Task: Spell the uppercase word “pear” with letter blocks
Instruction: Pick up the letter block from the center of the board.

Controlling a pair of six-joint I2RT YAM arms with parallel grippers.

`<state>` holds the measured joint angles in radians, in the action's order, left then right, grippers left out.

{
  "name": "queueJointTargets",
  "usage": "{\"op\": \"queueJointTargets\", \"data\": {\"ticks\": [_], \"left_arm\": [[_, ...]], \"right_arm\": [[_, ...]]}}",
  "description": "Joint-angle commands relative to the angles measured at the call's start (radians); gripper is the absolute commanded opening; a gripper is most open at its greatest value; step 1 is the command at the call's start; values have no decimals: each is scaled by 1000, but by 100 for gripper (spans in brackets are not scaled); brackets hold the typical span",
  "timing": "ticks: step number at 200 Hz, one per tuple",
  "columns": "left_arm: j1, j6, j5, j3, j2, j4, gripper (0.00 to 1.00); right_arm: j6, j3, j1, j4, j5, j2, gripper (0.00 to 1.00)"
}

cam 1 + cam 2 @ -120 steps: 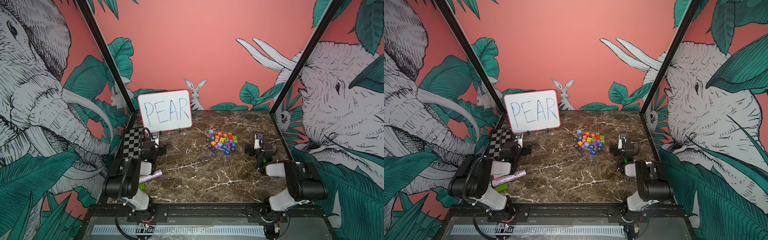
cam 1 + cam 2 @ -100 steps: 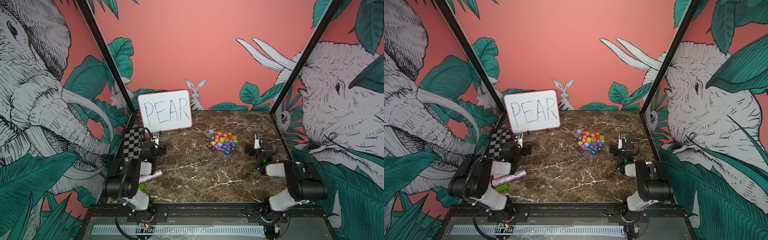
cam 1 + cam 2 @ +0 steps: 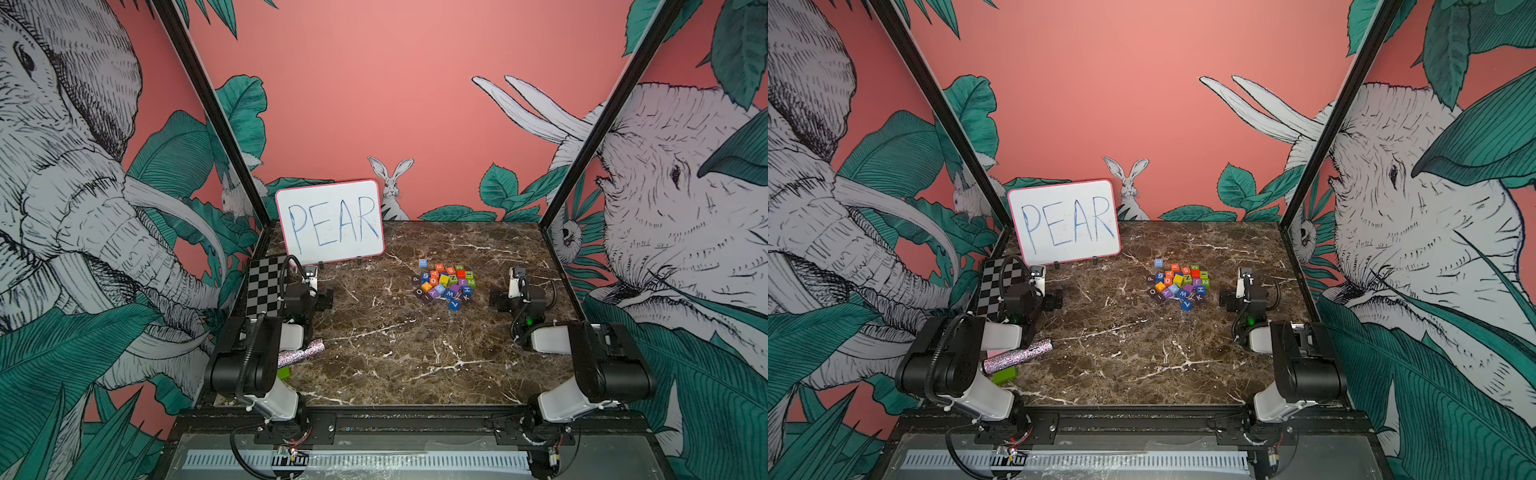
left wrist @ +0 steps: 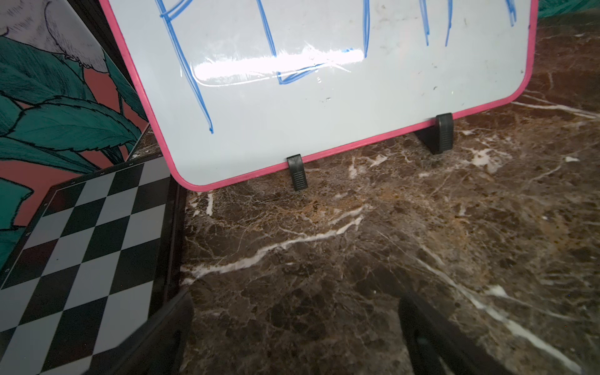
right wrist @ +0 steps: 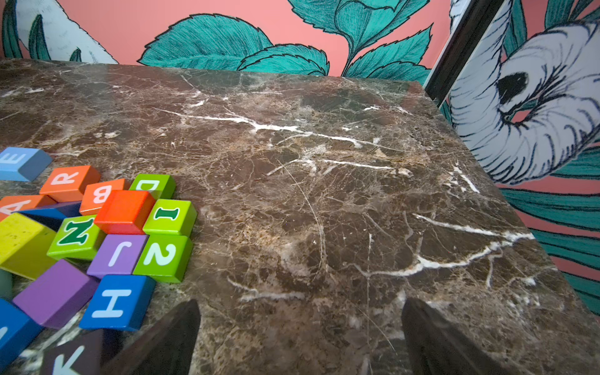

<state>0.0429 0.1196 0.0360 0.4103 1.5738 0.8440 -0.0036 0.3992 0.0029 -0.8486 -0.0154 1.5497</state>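
Letter blocks (image 5: pixel 123 256): tight heap beside the spread, empty right gripper (image 5: pixel 299 302); left gripper (image 4: pixel 295 294) likewise spread; grabbing the R block (image 5: pixel 68 181) may scatter touching neighbours.

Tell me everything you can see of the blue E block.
The blue E block is a small cube, apparently painted wood. Its lighter blue top face carries a white E, and the side that shows is darker blue. It lies flat on the marble table, at the far edge of the block pile, toward the back wall. It seems to sit slightly apart from the orange R block, though contact cannot be ruled out. Nothing grips it.
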Motion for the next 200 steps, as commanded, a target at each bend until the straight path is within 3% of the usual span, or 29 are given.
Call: {"op": "queueJointTargets", "data": {"ticks": [1, 57, 71, 97, 106, 123, 160, 180, 200], "left_arm": [[-4, -7, -11, 6, -22, 12, 100], [-5, -6, -11, 7, -23, 11, 100], [12, -21, 120, 7, -41, 25, 99], [106, -94, 421, 124, -184, -376, 100], [108, -142, 452, 178, -204, -508, 99], [127, -203, 493, 240, -243, -650, 99], [206, -346, 421, 323, -272, -850, 98], [297, -386, 376, 370, -257, -920, 92], [416, -357, 356, 371, -223, -863, 92]], "right_arm": [[8, -3, -7, -48, 1, 0, 99], [10, -2, -7, -51, 14, -6, 99], [9, 30, -4, 56, 17, -60, 99], [-33, 217, 85, 433, 168, -153, 99], [-3, 255, 117, 486, 189, -161, 99], [48, 286, 154, 496, 116, -153, 99], [27, 451, 286, 694, 57, -87, 99], [17, 546, 338, 784, -22, -21, 93], [3, 659, 376, 870, -98, 67, 88]]}}
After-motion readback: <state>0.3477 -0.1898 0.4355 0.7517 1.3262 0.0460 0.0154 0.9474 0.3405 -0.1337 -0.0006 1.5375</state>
